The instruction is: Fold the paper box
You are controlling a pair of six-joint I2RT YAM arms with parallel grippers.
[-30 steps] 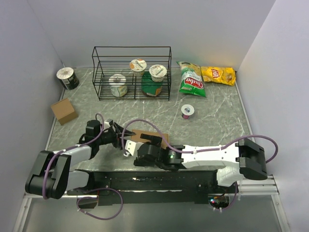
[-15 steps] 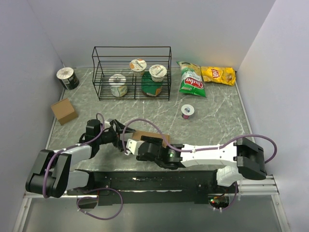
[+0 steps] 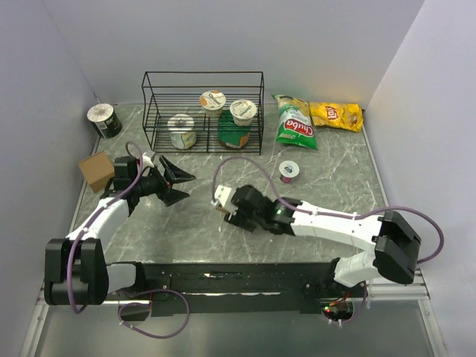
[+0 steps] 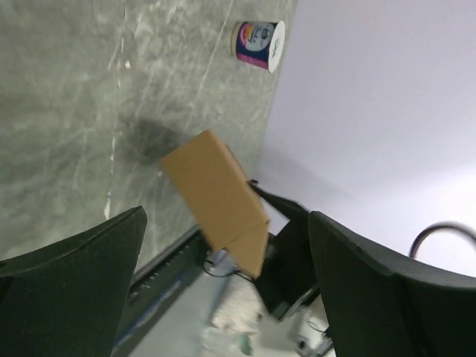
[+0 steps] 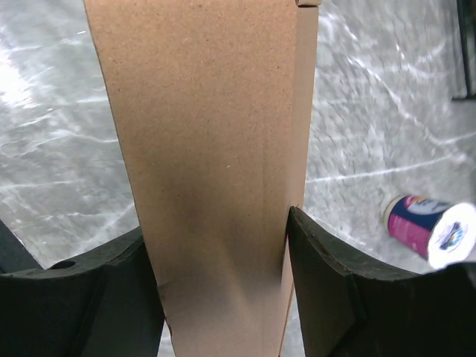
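— Both arms have come away from the near edge where they were bunched a second ago. The left tool point(image 3: 189, 185) has swung out toward 11 o'clock, and the right tool point(image 3: 223, 202) has carried the paper box point(image 5: 201, 149) forward, to just 6 o'clock of the middle of the table point(image 3: 335, 193).

— How does the left tool stand?

— Spread wide in a V, holding nothing and touching nothing. It points toward 3 o'clock, at the paper box, with a clear gap between them.

— And the right one?

— Pinching the paper box. In its wrist view both fingers point(image 5: 335, 297) press against the sides of the plain brown carton, which runs up out of the frame from between them.

— Is the carton resting on the table?

— It looks lifted. The left wrist view shows it tilted, its lower end in the right tool, with a dark shadow on the marble apart from it.

— What is nearby?

— A small cup point(image 3: 288, 171) stands at 2 o'clock of the right tool, well apart. A cube box point(image 3: 97, 170) sits at the 9 o'clock edge of the table, just beside the left arm's wrist.
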